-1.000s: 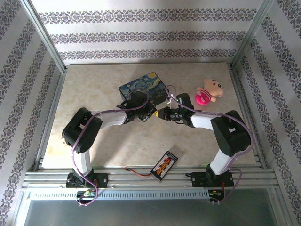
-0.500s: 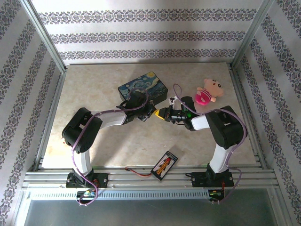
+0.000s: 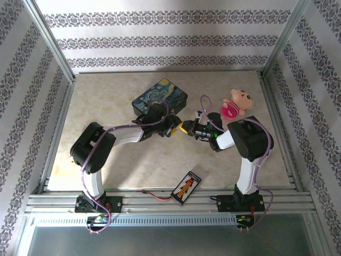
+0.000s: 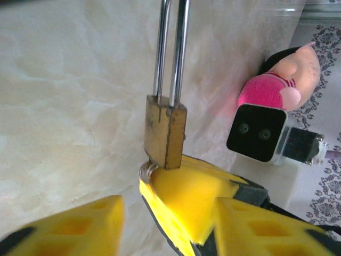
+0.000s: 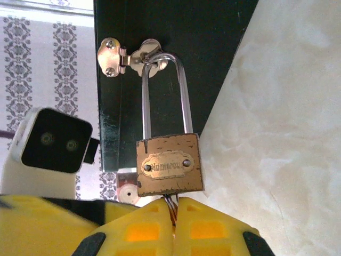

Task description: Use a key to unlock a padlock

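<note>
The brass padlock point(image 5: 169, 164) hangs by its long silver shackle point(image 5: 186, 106) from the hasp point(image 5: 125, 56) of the dark painted box point(image 3: 160, 96). My right gripper point(image 5: 174, 224) is shut on the key point(image 5: 171, 205), whose shaft sits in the bottom of the padlock. In the left wrist view the padlock point(image 4: 166, 133) stands edge-on above the right gripper's yellow finger point(image 4: 186, 197), with the key's grey ring point(image 4: 146, 172) beside it. My left gripper point(image 4: 168, 213) is open, its fingers point(image 4: 69, 226) apart on either side and below the padlock, not touching it. From above, both grippers point(image 3: 178, 128) meet in front of the box.
A pink plush doll point(image 3: 234, 105) lies to the right of the box, close behind the right arm. A black strip with coloured marks point(image 3: 185, 186) lies near the front edge. Metal frame posts and patterned walls enclose the table point(image 3: 106, 106).
My left gripper has opened and let go of the padlock. The box has swung slightly and the right arm has folded in toward the left, still gripping the key.
</note>
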Controlling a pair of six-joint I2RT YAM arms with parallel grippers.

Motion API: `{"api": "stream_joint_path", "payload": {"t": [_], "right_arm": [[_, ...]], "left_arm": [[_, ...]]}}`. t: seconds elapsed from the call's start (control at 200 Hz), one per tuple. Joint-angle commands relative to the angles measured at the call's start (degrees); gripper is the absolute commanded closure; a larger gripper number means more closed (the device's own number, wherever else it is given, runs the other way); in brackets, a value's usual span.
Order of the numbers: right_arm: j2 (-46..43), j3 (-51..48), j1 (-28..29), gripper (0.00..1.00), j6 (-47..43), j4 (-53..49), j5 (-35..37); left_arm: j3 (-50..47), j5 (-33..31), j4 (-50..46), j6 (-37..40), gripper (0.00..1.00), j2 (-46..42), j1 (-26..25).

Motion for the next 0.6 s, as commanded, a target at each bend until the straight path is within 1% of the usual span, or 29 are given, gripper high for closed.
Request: {"api": "stream_joint_path", "payload": {"t": [0.0,0.055,0.075,0.1,0.185,0.25,0.315,0.42,0.495,0.56,0.595], "right_arm": [[1.1,-0.3,-1.3,1.0,2.5,5.9,3.8],[1.2,-0.2,-1.3,1.0,2.0,5.7,3.5],[1.2,-0.2,-1.3,1.0,1.8,5.6,3.4],[1.2,-0.1,-1.3,1.0,1.6,5.5,3.3],[1.3,0.0,-1.1,1.0,0.8,4.9,3.2],[1.4,0.1,-1.0,1.0,0.6,5.0,3.2],[1.5,0.2,-0.9,1.0,0.5,5.2,3.2],[1.4,0.7,-0.6,1.0,0.2,5.7,2.8],[0.8,1.0,-0.2,1.0,-0.7,4.3,2.9],[0.4,1.0,0.1,1.0,-1.7,2.9,3.5],[0.3,1.0,0.2,1.0,-2.0,2.7,3.6]], "left_arm": [[-2.0,2.8,-4.4,-1.5,0.43,-0.4,-0.8],[-2.2,2.1,-5.1,-0.9,0.36,-1.2,-0.6],[-2.2,1.8,-5.5,-0.6,0.31,-1.4,-0.6],[-2.3,1.4,-6.0,-0.2,0.28,-1.8,-0.5],[-2.3,0.1,-7.4,1.2,0.13,-3.1,-0.4],[-2.1,-0.7,-8.5,2.1,0.1,-3.9,-0.3],[-2.0,-1.6,-9.5,3.2,0.0,-4.8,-0.3],[-1.4,-3.2,-11.2,5.4,0.01,-6.6,-0.3],[-0.4,-5.3,-13.5,8.7,0.01,-8.3,-0.3],[1.3,-8.7,-17.7,12.8,0.01,-10.5,-0.4],[2.2,-11.5,-20.3,15.3,0.01,-12.0,-0.5]]}}
